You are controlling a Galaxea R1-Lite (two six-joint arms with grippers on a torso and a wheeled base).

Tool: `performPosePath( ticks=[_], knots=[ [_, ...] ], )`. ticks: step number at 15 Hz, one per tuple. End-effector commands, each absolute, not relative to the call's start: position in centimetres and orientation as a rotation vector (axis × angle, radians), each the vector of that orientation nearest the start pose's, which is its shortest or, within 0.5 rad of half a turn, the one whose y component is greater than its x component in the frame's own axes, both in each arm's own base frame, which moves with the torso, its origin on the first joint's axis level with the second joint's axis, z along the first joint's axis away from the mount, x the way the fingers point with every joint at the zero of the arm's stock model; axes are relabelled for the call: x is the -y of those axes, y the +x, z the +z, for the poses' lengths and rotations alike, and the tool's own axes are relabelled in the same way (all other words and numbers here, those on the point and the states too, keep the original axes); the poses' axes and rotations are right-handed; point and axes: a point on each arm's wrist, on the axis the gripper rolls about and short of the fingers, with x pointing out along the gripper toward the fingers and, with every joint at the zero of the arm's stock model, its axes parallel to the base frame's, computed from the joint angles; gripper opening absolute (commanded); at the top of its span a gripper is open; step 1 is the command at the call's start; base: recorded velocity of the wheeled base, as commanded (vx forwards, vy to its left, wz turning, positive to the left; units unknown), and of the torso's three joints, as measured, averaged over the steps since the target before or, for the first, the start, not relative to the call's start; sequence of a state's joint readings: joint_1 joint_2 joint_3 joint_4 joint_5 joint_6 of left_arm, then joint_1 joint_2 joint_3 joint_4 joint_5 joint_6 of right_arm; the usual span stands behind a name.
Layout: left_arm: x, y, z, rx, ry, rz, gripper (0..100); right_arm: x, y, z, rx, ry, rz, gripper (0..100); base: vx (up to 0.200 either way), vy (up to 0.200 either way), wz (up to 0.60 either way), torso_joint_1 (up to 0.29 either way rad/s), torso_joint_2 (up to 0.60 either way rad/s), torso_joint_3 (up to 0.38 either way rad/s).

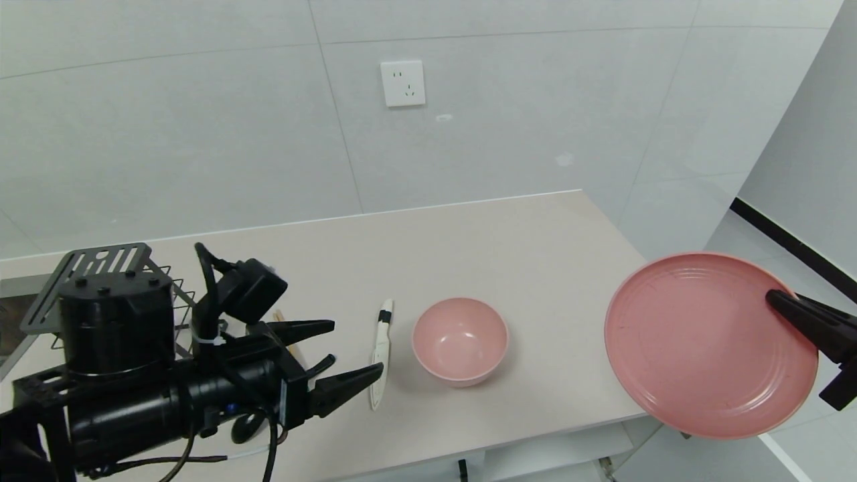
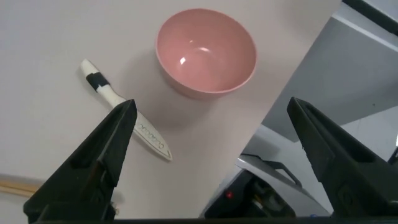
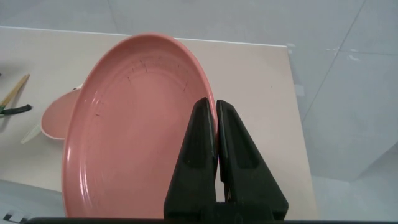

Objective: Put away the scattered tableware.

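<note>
Grips round pink plastic plate point(image 1: 703, 341) by its rim in closed right end effector point(image 1: 776, 298), beyond counter point(image 1: 502, 248) edge. Holds left end effector point(image 1: 355, 347) wide open, empty. Seems early: leaves pink bowl point(image 1: 459, 340), white knife point(image 1: 380, 355) unstored.

On the surface point(image 1: 522, 254) a knife point(image 1: 381, 345) lies just left of the bowl point(image 1: 459, 340), the plate point(image 1: 696, 348) past its right edge, a rack point(image 1: 100, 264) far left.

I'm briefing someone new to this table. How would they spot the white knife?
On the beige table, find the pink bowl. The white knife lies between it and the left gripper: slim, pointed, black-banded, unlike the round pink bowl.
</note>
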State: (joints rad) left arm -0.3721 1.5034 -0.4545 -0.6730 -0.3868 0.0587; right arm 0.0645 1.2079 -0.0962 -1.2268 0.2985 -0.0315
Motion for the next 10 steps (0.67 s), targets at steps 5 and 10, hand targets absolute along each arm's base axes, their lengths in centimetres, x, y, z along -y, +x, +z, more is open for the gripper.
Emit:
performPosePath(
  ticks=[5,10],
  knots=[
    [12.5,27.5,10.4,-0.487,0.074,-0.725,100,-1.6,13.8,16.9,0.121,-0.047,0.363,0,0.0,0.0,0.0,0.0,0.0,0.0],
    [14.7,30.3,9.0,-0.447,0.082,-0.685,100,-1.6,13.8,16.7,0.11,-0.046,0.363,0,0.0,0.0,0.0,0.0,0.0,0.0]
  ],
)
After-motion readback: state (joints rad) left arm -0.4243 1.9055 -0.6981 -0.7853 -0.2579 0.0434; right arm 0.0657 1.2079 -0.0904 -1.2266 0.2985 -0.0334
